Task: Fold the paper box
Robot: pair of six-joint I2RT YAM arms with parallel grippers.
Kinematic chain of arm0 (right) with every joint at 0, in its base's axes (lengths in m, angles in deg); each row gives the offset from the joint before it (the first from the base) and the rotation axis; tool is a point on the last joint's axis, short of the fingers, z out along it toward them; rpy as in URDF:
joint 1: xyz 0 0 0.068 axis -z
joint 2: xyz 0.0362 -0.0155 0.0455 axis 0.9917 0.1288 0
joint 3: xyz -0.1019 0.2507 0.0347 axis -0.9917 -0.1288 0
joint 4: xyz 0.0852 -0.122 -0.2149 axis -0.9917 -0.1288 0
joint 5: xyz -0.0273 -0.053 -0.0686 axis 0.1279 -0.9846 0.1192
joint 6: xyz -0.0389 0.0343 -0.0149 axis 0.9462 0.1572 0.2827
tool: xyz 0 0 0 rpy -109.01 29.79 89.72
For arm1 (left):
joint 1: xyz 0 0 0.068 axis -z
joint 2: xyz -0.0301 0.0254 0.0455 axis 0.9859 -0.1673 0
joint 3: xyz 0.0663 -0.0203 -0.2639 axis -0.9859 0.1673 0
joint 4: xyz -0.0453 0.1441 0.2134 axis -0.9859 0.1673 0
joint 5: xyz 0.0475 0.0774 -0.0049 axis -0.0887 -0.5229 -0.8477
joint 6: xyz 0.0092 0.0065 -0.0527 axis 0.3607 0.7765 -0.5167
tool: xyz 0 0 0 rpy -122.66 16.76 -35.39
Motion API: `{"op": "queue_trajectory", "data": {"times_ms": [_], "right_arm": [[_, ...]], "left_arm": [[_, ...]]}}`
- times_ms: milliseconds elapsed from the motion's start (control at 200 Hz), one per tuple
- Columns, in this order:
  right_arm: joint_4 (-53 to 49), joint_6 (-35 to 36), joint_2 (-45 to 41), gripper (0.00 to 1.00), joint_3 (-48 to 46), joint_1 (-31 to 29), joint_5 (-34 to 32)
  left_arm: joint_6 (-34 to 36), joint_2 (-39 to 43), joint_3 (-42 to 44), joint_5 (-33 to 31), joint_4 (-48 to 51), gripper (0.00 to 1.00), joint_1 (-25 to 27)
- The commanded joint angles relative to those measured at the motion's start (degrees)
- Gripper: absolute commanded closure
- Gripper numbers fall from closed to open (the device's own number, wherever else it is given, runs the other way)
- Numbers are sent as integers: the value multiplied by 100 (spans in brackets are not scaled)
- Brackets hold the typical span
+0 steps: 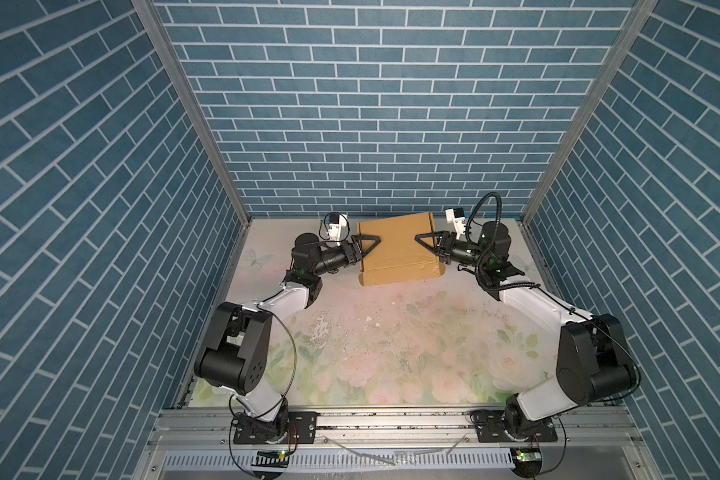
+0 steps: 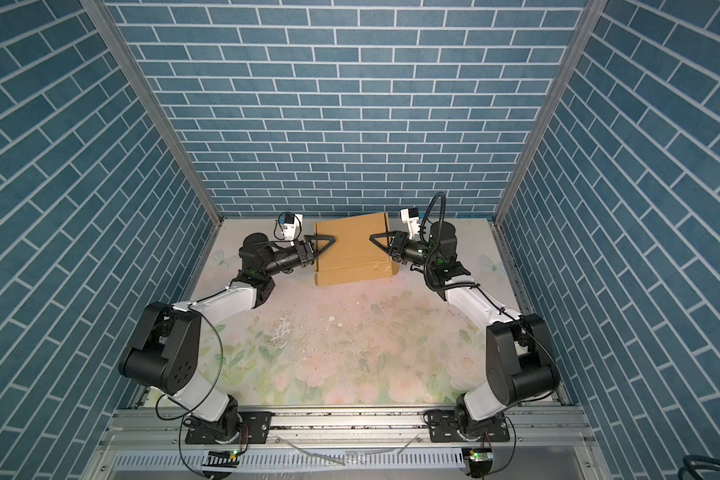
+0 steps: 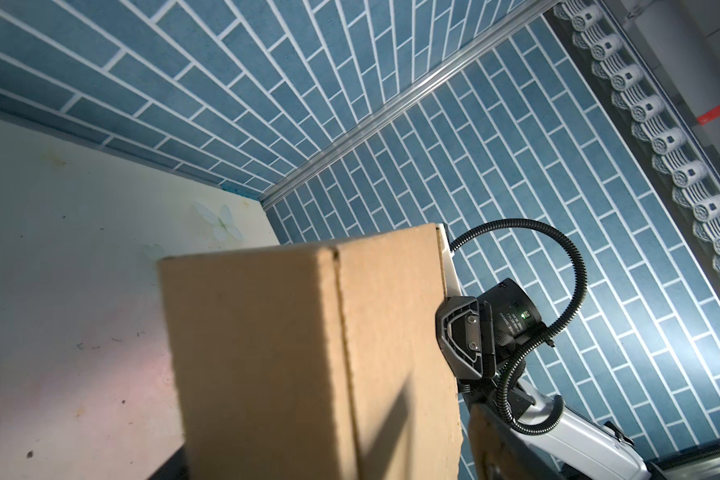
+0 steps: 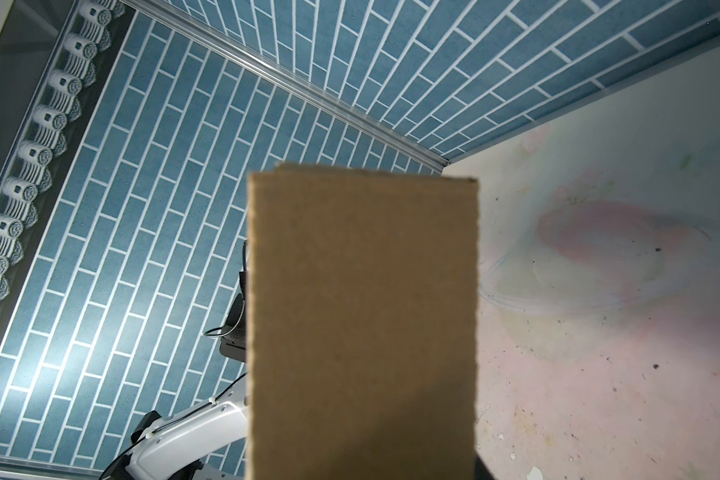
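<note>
No legible text, brand, number or sign was found in any view. One marking is noted: small white print beside a green light (image 3: 525,314) on the black wrist housing (image 3: 510,305) of the right arm, seen from the left wrist camera. Its characters are too small and blurred to read.

A plain brown corrugated cardboard paper box (image 1: 395,249), shallow, squarish and unprinted, is held folded shut in the air above the far end of the pale floral surface (image 1: 391,332), about midway across. In both top views its flat lid faces up and is turned slightly askew. The near side wall shows as a narrow strip below a crease. A small tab pokes out at the near right corner. The left wrist view shows the paper box (image 3: 308,353) close up as bare panels meeting at a straight crease.
</note>
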Motion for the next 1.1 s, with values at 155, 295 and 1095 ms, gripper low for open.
{"op": "queue_trajectory", "data": {"times_ms": [155,295,1095], "right_arm": [[321,-197,170,64,329,-72,117],[317,-200,237,64,374,-113,89],[412,-163,195,43,373,-152,46]], "left_arm": [[-398,-168,-319,112,-692,17,202],[-412,-212,-389,115,-673,23,265],[-943,-212,-568,73,-1057,53,191]]}}
